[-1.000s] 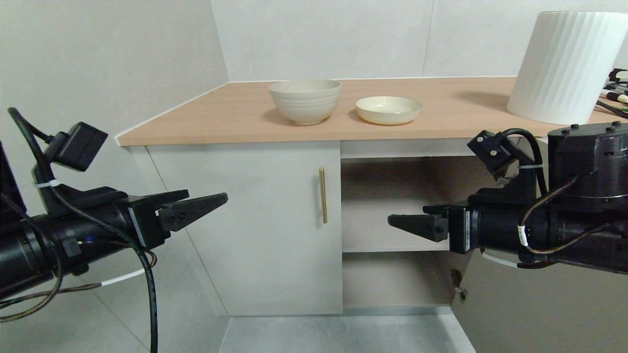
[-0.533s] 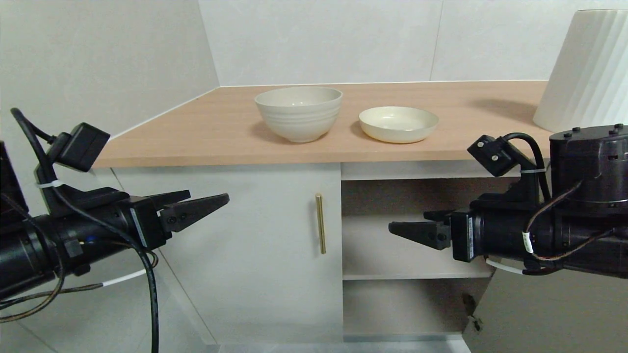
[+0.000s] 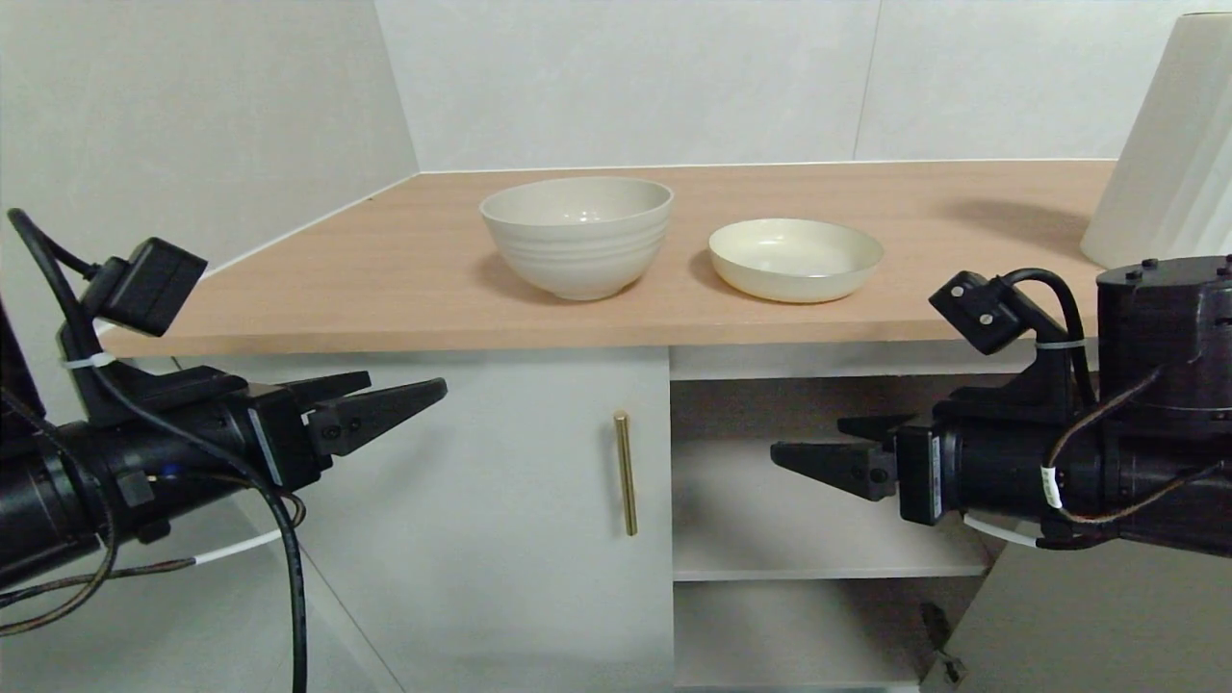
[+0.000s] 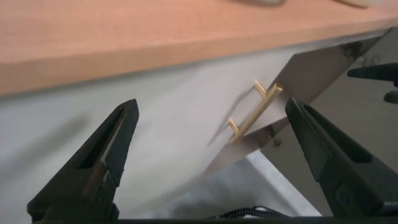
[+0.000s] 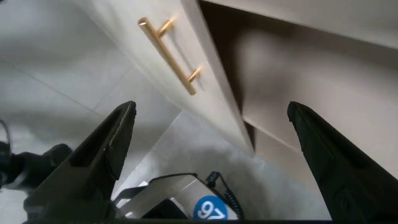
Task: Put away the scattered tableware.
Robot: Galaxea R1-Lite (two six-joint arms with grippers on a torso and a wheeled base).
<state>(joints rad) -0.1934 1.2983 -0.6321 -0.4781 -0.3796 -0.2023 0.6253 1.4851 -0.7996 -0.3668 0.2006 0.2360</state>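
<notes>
A deep cream bowl point(image 3: 577, 234) and a shallow cream dish point(image 3: 795, 258) stand side by side on the wooden counter point(image 3: 385, 279). Both arms hang below counter height in front of the cabinet. My left gripper point(image 3: 404, 397) is open with nothing between its fingers, in front of the left part of the shut door. My right gripper point(image 3: 808, 452) is open and empty too, in front of the open compartment. In the left wrist view the fingers point(image 4: 99, 165) frame the counter edge and the brass handle point(image 4: 255, 112). The right wrist view has the same handle point(image 5: 169, 56) between its fingers point(image 5: 99, 155).
The left cabinet door point(image 3: 500, 500) is shut, with a brass handle point(image 3: 625, 474). The right compartment stands open with a shelf point(image 3: 770, 539) inside. A tall white ribbed cylinder point(image 3: 1169, 164) stands at the counter's right end. Walls close the corner to the left and behind.
The whole head view has shifted: the counter and cabinet appear lower and nearer, so the camera moved. Both grippers keep their places in the picture and stay open.
</notes>
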